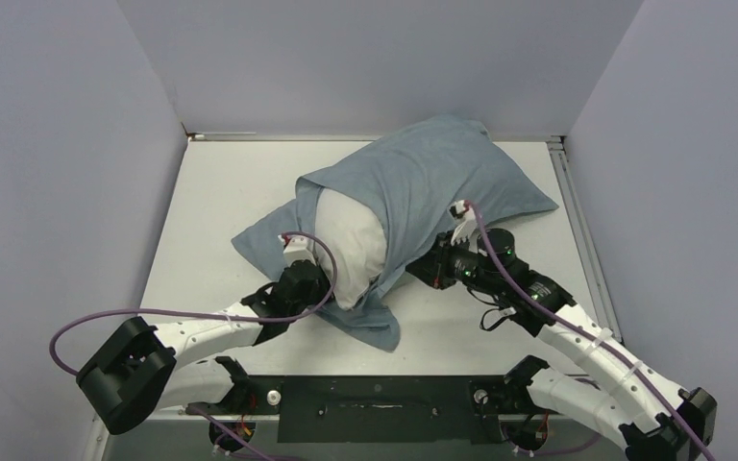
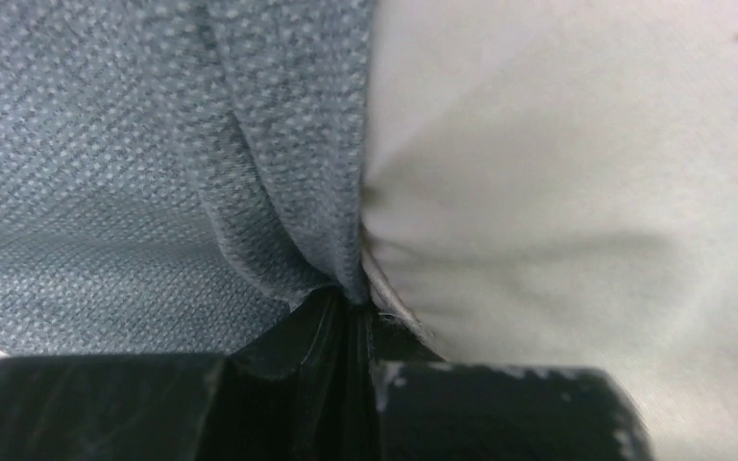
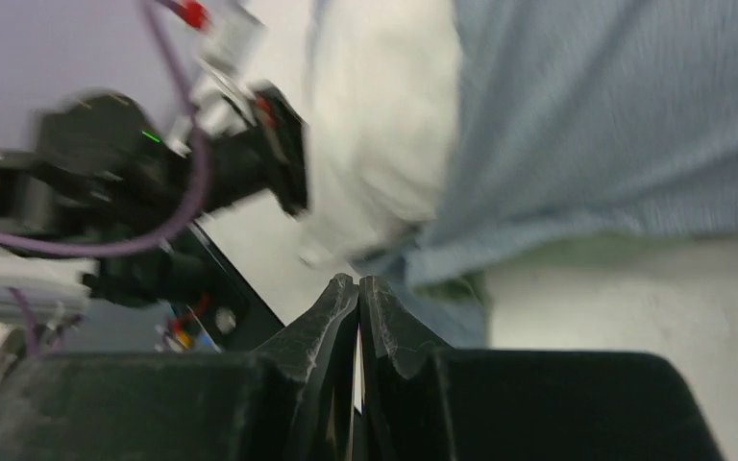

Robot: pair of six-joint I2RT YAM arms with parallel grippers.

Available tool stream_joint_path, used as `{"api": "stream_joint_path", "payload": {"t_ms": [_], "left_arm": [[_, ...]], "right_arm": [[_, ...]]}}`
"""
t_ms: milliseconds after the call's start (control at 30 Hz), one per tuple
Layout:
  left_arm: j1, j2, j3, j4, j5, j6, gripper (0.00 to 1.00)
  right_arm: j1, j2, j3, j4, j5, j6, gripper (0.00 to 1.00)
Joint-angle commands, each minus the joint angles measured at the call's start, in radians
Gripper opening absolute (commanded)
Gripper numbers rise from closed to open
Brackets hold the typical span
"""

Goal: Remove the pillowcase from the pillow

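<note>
The pillowcase, grey-blue face up, lies diagonally across the table and covers the far part of the pillow. The white pillow bulges out of its near-left opening. My left gripper is at the pillow's exposed end. In the left wrist view it is shut on a fold of pillowcase, beside the pillow's edge. My right gripper is shut and empty, beside the pillowcase's near edge. In the right wrist view its tips meet just short of the cloth.
The white table has grey walls on the left, far and right sides. A pillowcase flap trails toward the near edge. The left arm shows in the right wrist view, close to the pillow.
</note>
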State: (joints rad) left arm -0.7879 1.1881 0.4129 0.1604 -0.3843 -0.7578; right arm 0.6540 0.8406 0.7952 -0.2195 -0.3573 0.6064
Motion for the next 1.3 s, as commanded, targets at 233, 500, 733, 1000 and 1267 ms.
{"api": "stream_joint_path", "payload": {"t_ms": [233, 500, 733, 1000, 1267], "left_arm": [[0.014, -0.239, 0.051, -0.195, 0.019, 0.031, 0.57], [0.107, -0.31, 0.213, -0.355, -0.025, 0.111, 0.71], [0.276, -0.228, 0.229, -0.237, 0.073, 0.093, 0.74], [0.332, -0.159, 0.23, -0.138, 0.147, 0.076, 0.75], [0.332, -0.126, 0.219, -0.128, 0.151, 0.096, 0.76]], "right_arm": [[0.104, 0.048, 0.039, -0.147, 0.131, -0.181, 0.35], [0.334, 0.356, 0.31, -0.13, 0.396, -0.378, 0.79], [0.382, 0.599, 0.51, -0.089, 0.535, -0.519, 0.95], [0.352, 0.796, 0.522, -0.075, 0.581, -0.541, 0.9], [0.29, 0.822, 0.414, -0.023, 0.555, -0.464, 0.21]]}}
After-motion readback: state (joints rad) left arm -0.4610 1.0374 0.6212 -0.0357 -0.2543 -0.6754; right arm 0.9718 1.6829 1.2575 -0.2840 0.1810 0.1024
